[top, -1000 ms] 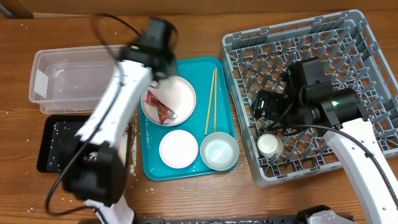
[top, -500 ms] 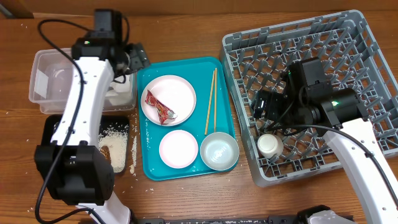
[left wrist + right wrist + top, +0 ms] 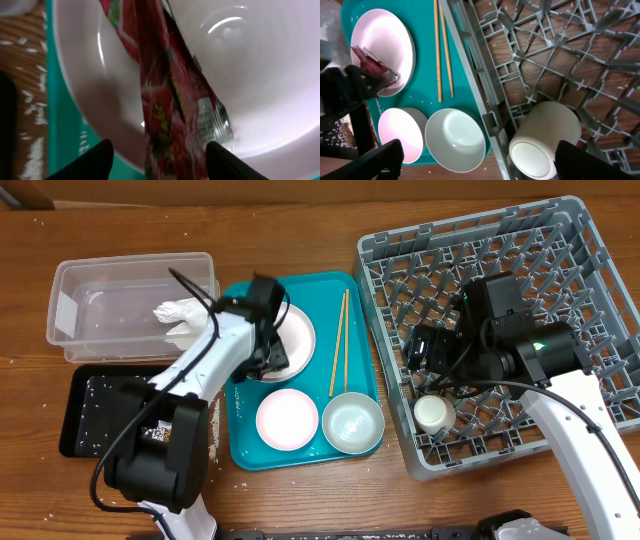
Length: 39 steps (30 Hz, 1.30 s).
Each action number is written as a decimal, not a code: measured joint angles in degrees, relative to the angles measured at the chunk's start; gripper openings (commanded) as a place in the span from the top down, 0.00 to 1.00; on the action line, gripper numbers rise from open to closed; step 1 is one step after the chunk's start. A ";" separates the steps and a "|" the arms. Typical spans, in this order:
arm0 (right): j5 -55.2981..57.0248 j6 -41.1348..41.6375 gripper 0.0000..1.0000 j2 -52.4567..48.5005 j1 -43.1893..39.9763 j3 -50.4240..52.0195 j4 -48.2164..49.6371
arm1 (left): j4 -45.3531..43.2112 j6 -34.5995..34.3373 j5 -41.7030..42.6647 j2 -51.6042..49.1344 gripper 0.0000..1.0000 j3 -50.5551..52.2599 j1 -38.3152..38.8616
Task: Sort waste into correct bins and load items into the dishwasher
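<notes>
The red snack wrapper (image 3: 170,110) lies on the round white plate (image 3: 260,75) on the teal tray. My left gripper (image 3: 157,160) is low over it, open, one finger on each side and a gap between each finger and the wrapper. From overhead the left gripper (image 3: 268,345) covers the plate's (image 3: 298,330) left part. The white tissue (image 3: 178,313) lies in the clear tub (image 3: 90,300). My right gripper (image 3: 480,162) hangs wide open over the grey dish rack (image 3: 520,250), above the white cup (image 3: 545,140) lying on its side in the rack's front corner.
On the teal tray (image 3: 250,450) sit a white bowl (image 3: 287,420), a pale grey bowl (image 3: 352,423) and wooden chopsticks (image 3: 339,340). The black tray (image 3: 95,410) in front of the tub holds scattered rice grains. Loose grains lie on the wood beside it.
My left arm swung to the clear tub, opened there and left the tissue inside, then came back down over the plate around the red wrapper. The right arm has not moved.
</notes>
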<state>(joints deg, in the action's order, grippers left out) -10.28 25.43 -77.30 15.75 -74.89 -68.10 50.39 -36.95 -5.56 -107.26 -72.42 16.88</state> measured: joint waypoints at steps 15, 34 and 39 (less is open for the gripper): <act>-0.02 -0.02 0.00 0.00 0.00 0.00 -0.07 | 13.64 4.72 -0.94 1.97 0.19 -28.28 -14.91; 0.00 -0.02 0.00 0.02 0.00 0.00 0.98 | 30.82 17.73 1.92 33.05 0.00 -29.70 7.58; -0.02 -0.02 0.00 0.02 0.00 0.00 0.96 | 33.92 21.40 -1.29 34.23 0.00 -29.70 16.57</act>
<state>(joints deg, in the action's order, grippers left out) -10.31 25.41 -77.28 15.75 -74.89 -67.13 84.31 -15.55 -6.85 -73.03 -102.13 33.45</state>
